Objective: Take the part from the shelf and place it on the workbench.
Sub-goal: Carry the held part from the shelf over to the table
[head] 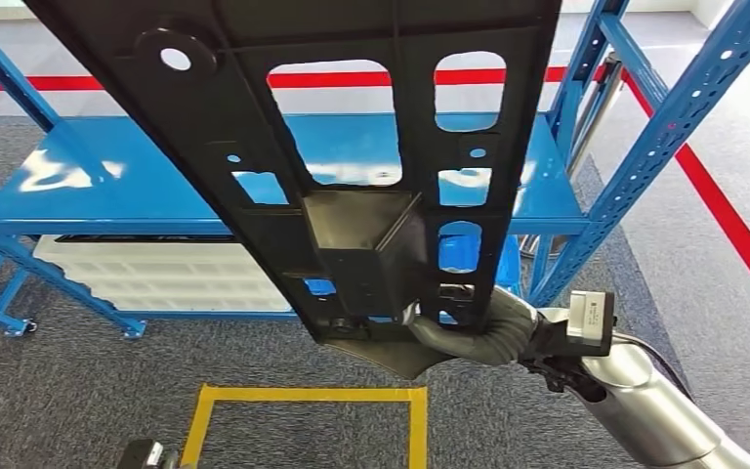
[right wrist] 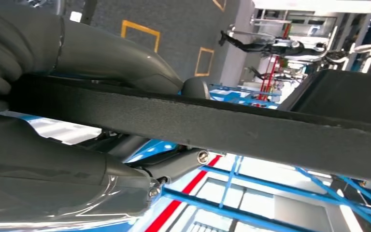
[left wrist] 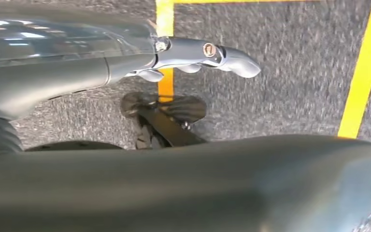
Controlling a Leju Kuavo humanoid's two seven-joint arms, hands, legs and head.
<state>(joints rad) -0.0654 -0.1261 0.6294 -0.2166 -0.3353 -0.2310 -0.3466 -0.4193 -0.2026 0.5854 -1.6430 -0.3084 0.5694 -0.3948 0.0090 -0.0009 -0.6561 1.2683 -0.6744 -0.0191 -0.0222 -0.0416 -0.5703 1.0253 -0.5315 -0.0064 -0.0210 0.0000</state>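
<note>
While the right hand (head: 479, 327) clamps only the near end of the long black perforated metal panel (head: 352, 147), raised over the blue steel shelf (head: 107, 186), its far end could swing into the right upright, and the left hand (left wrist: 193, 53) hangs empty with fingers extended.

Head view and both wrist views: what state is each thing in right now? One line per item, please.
black part: lifted off the shelf, held up in front of the head camera.
right hand: grips the part's lower end.
left hand: holds nothing, fingers extended, hanging over the carpet.
blue shelf: top level bare.
white crate: sits on the lower level.
</note>
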